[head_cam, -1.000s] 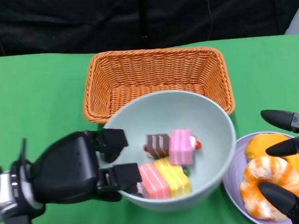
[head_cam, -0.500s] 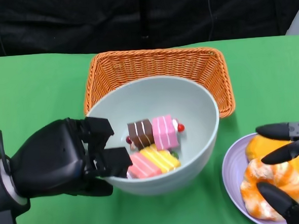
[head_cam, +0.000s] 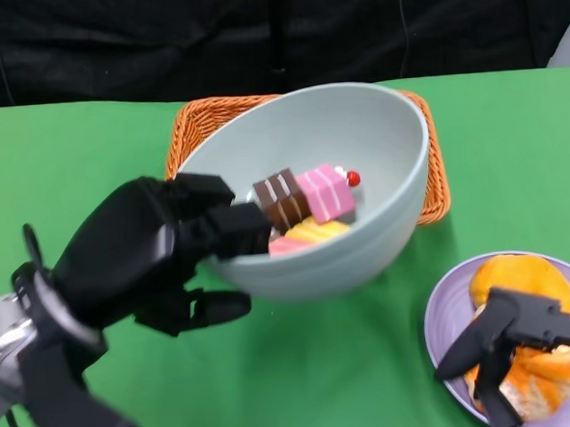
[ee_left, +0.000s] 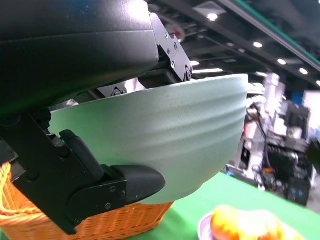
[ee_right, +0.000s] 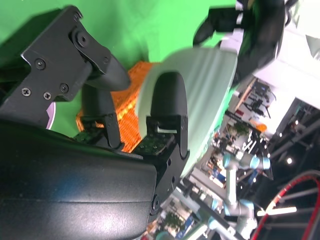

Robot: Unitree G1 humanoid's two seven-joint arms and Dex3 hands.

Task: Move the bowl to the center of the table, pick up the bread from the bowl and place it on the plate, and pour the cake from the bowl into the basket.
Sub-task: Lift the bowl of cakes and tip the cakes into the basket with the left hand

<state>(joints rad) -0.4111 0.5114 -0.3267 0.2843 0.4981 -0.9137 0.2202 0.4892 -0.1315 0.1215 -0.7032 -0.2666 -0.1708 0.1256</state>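
Note:
My left hand (head_cam: 147,256) grips the near-left rim of the pale green bowl (head_cam: 357,132) and holds it lifted and tilted in front of the orange basket (head_cam: 429,166). Inside lie a brown cake (head_cam: 279,199), a pink cake, a yellow cake and a salmon-pink cake (head_cam: 301,234). The left wrist view shows the bowl (ee_left: 165,135) raised above the basket (ee_left: 100,225), with a finger (ee_left: 125,182) under its wall. Orange bread (head_cam: 521,281) lies on the purple plate (head_cam: 445,325). My right hand (head_cam: 526,349) hovers over it with fingers apart, holding nothing.
The green table (head_cam: 304,367) spreads around the plate and under the raised bowl. A black backdrop runs behind the basket. In the right wrist view the bowl (ee_right: 200,100) and basket (ee_right: 137,80) lie beyond my own fingers (ee_right: 167,100).
The left hand has raised the bowl off the table, carried it back over the basket's front and tilted it. The cakes shifted inside. The right hand has moved further in over the plate, fingers now pointing down.

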